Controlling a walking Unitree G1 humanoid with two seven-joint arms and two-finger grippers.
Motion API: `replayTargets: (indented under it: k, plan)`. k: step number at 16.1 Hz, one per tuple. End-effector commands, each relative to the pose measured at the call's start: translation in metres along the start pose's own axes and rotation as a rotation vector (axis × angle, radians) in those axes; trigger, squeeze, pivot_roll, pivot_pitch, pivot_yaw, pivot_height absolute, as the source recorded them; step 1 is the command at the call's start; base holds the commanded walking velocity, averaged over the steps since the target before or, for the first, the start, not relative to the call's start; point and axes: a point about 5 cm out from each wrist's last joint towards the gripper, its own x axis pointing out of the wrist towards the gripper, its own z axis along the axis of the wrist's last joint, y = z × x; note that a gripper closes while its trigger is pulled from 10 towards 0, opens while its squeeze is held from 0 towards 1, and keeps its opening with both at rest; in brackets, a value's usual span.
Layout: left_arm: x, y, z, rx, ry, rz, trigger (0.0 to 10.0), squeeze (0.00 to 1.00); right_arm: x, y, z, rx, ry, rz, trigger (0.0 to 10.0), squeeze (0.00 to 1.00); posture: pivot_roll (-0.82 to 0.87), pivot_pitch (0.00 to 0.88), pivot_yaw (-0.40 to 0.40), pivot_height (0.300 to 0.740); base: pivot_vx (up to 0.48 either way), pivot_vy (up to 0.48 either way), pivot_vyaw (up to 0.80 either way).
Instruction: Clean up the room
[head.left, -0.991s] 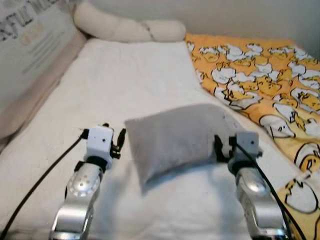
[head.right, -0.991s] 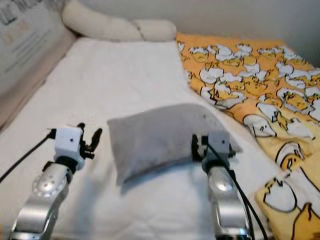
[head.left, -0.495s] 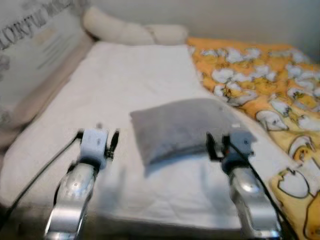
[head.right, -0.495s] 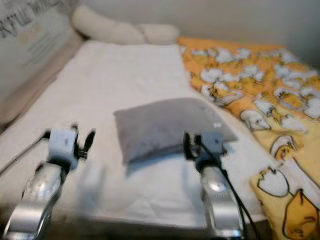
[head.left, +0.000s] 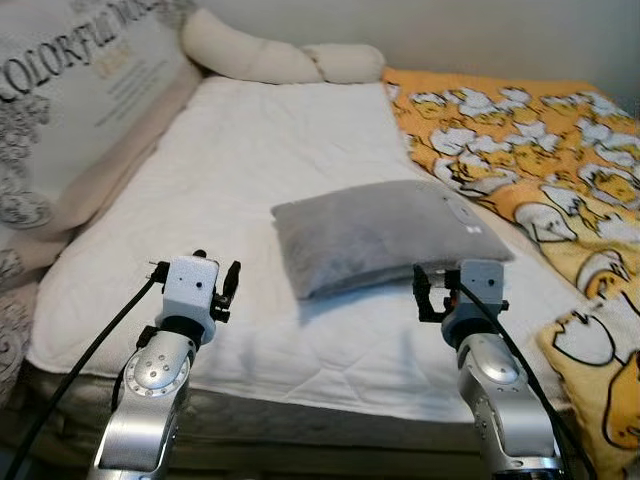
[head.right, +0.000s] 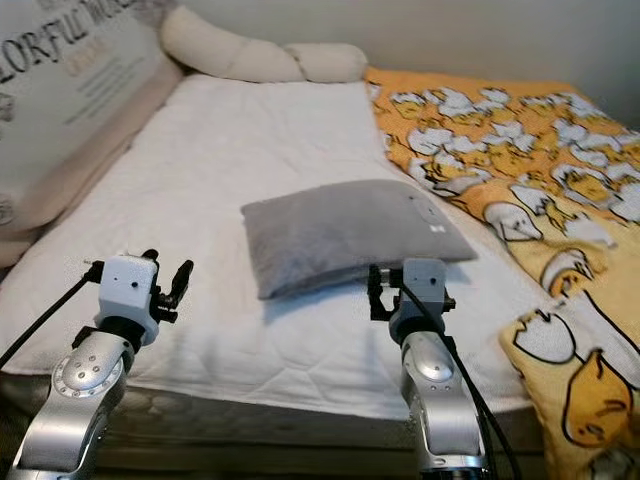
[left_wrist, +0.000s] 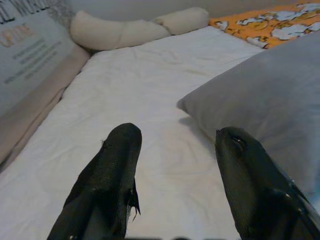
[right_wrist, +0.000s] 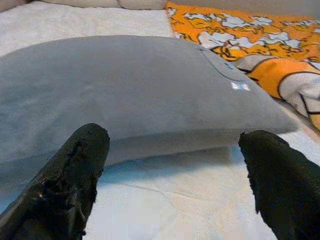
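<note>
Both arms are hanging out over the near part of the bed (head.left: 300, 350), by the grey pillow (head.left: 385, 232). The left tool (left_wrist: 172, 165) is sitting nearer than the pillow and off to its left, over bare white sheet, not touching anything, with its two black fingers (left_wrist: 112, 172) spread apart. The right tool (right_wrist: 172, 165) is hovering just in front of the pillow's near right corner, fingers (right_wrist: 75, 170) wide apart too, and the pillow's long near edge is lying right across the gap between them but clear of both. Nothing is being gripped by either one.

The grey pillow is lying flat in the middle of the mattress, turned a bit at an angle, with a small white tag (right_wrist: 240, 85) near its right end. Right of the pillow, an orange duck-print blanket (head.left: 540, 160) is spreading along that side of the bed and spilling over the near corner. Left of the pillow, a big printed cushion (head.left: 70, 110) with lettering is leaning along the bed's edge. Beyond the pillow, a long cream bolster (head.left: 280, 60) is lying across the head of the bed against the wall.
</note>
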Motion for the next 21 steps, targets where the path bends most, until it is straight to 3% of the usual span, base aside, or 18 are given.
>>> replayTargets:
  k: [1, 8, 11, 14, 21]
  plan:
    - [0.0026, 0.0021, 0.0041, -0.008, -0.009, 0.009, 10.0, 0.0, 0.0027, -0.0027, 0.0041, 0.003, -0.006, -0.002, 10.0, 0.0, 0.02, 0.0, -0.032, 0.74, 0.0, 0.0, 0.0]
    - [0.0058, 0.007, 0.0063, -0.009, -0.008, 0.034, 10.0, 0.0, 0.0054, -0.0017, 0.0048, -0.005, -0.004, 0.016, 10.0, 0.0, 0.03, 0.0, -0.039, 0.74, 0.197, 0.0, 0.0]
    - [0.0071, 0.008, 0.0068, -0.006, -0.009, 0.037, 10.0, 0.0, 0.0068, 0.0012, 0.0045, -0.052, 0.0, 0.028, 10.0, 0.0, 0.04, 0.0, -0.04, 0.74, 0.304, 0.0, 0.27]
    - [0.008, 0.008, 0.0071, 0.001, -0.009, 0.036, 10.0, 0.0, 0.0075, 0.0002, 0.0032, -0.024, 0.012, 0.017, 10.0, 0.0, 0.04, 0.0, -0.04, 0.74, 0.308, 0.0, 0.27]
    - [0.0079, 0.0031, 0.0066, 0.028, -0.013, 0.015, 10.0, 0.0, 0.008, -0.0021, 0.0004, -0.022, 0.027, -0.001, 10.0, 0.0, 0.03, 0.0, -0.038, 0.74, 0.0, 0.0, 0.0]
